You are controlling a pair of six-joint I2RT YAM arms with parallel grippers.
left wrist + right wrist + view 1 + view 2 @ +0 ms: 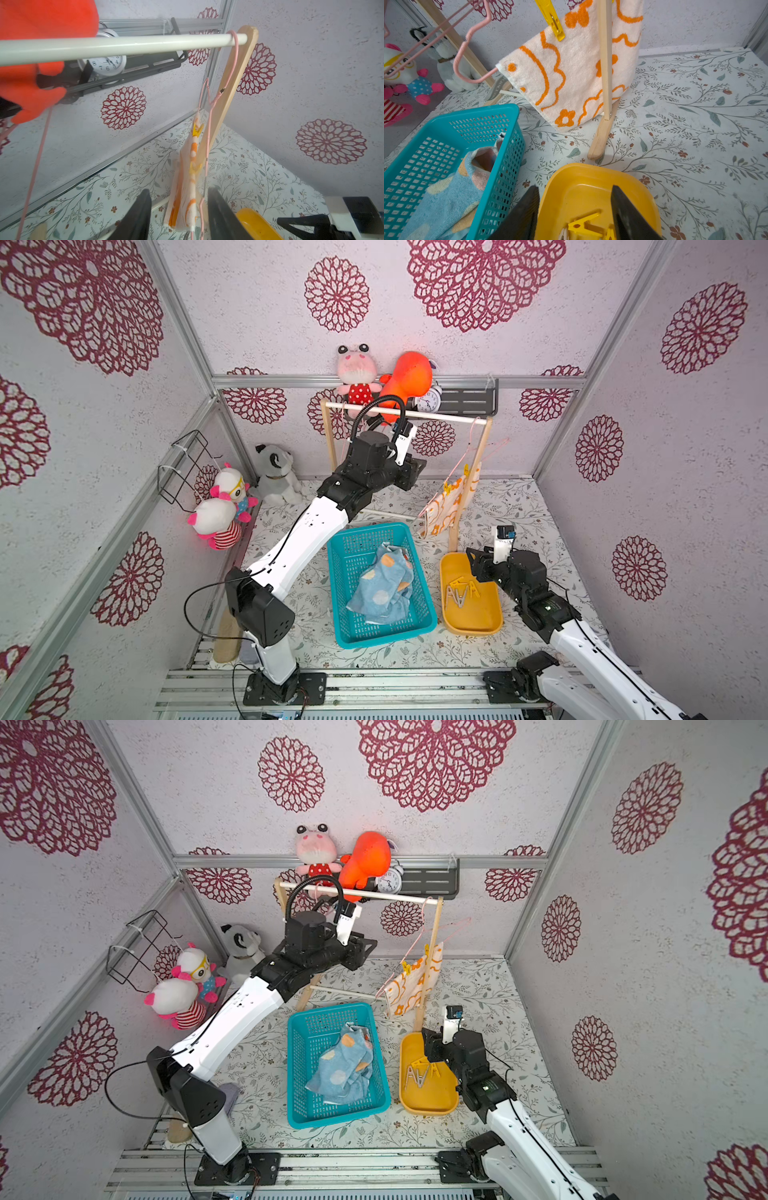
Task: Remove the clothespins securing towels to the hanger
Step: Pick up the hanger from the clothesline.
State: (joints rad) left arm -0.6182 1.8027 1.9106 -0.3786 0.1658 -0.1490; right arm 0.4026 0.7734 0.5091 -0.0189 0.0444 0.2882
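A white towel (444, 512) (415, 986) (185, 207) (571, 72) with orange prints hangs from a pink wire hanger (471, 448) (208, 128) at the right end of the rack's rail (124, 45). Two yellow clothespins (449, 488) (427, 950) (197, 131) (552, 18) clip it on. My left gripper (419, 466) (371, 944) (179, 192) is open and empty, raised just left of the towel and apart from it. My right gripper (473, 558) (428, 1040) (574, 188) hangs open and empty over a yellow tray (469, 628) (591, 176) holding several loose clothespins (461, 593) (583, 226).
A teal basket (382, 635) (488, 110) left of the tray holds a crumpled light blue towel (382, 589) (446, 199). The wooden rack post (469, 506) (605, 62) stands in front of the white towel. An empty pink hanger (35, 176) hangs further left. Plush toys sit behind and left.
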